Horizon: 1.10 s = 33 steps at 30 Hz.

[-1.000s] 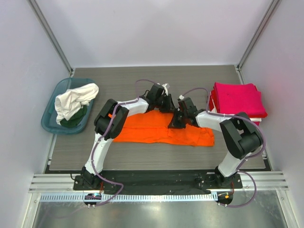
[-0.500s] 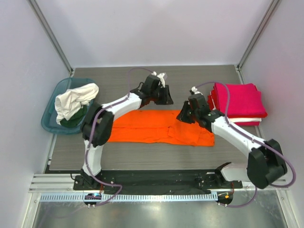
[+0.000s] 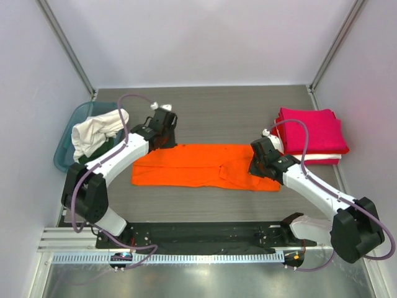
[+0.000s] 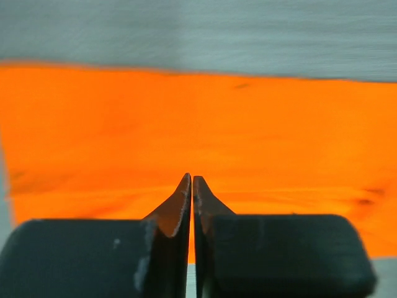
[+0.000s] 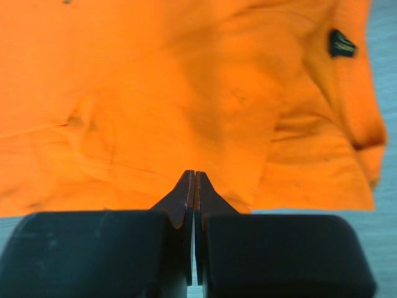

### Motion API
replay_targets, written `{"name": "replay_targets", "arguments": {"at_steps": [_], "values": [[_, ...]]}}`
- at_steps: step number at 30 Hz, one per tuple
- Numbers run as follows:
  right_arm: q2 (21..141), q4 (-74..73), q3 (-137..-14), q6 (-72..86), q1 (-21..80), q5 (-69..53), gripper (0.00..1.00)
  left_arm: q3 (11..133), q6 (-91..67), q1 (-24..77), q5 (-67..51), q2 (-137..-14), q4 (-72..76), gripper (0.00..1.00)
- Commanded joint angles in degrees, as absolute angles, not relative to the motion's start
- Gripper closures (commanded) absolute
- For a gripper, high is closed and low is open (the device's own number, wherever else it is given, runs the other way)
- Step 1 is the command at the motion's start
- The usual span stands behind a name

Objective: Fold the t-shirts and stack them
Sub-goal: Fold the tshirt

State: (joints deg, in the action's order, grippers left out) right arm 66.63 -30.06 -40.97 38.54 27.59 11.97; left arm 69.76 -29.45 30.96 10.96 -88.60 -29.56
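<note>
An orange t-shirt [image 3: 198, 166] lies flat on the table as a long folded band. It fills the left wrist view [image 4: 248, 124] and the right wrist view [image 5: 155, 93], where a dark collar tag [image 5: 342, 43] shows. My left gripper [image 3: 164, 141] is shut, its tips [image 4: 191, 179] well above the shirt's far left edge. My right gripper [image 3: 255, 166] is shut, its tips [image 5: 194, 174] over the shirt's right end. Neither visibly pinches cloth. A stack of folded red shirts [image 3: 310, 130] sits at the right.
A teal bin [image 3: 65, 155] at the left holds a white garment [image 3: 96, 130] over a dark green one. A folded white shirt [image 3: 324, 159] lies within the red stack. Cage walls and posts close the table on three sides.
Both grippers moved apart from the shirt's far middle: the left one to the left, the right one to the right and nearer. The shirt now lies flatter and reaches further left.
</note>
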Motion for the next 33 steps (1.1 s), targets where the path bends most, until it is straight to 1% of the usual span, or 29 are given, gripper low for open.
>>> {"name": "replay_targets", "arguments": {"at_steps": [1, 6, 13, 17, 21, 25, 30, 33], "values": [[64.7, -32.3, -40.3, 41.6, 27.8, 18.4, 0.99, 65.6, -33.7, 24.6, 13.5, -89.0, -33.8, 1.0], [65.6, -32.7, -40.2, 42.3, 27.7, 19.2, 0.99, 65.4, -35.7, 19.8, 17.0, -92.7, -34.5, 1.0], [71.4, -32.5, -41.0, 43.4, 27.8, 21.6, 0.99, 66.8, -36.7, 13.3, 16.0, -100.2, -33.5, 1.0], [73.7, -31.3, -41.2, 43.2, 27.8, 22.6, 0.99, 67.1, -38.5, 11.9, 14.5, -104.1, -31.8, 1.0], [77.1, -28.4, -41.6, 42.5, 27.5, 20.3, 0.99, 65.8, -41.3, 11.9, 16.1, -106.1, -30.9, 1.0], [81.9, -27.3, -42.5, 42.0, 26.7, 20.1, 0.99, 65.7, -43.7, 11.9, 18.5, -107.8, -33.6, 1.0], [88.2, -26.3, -44.4, 41.1, 23.7, 19.5, 0.99, 61.6, -46.6, 12.0, 16.2, -106.4, -34.3, 1.0], [92.2, -25.3, -47.5, 40.1, 21.5, 18.3, 0.99, 54.8, -49.6, 12.8, 12.5, -101.1, -32.0, 1.0]]}}
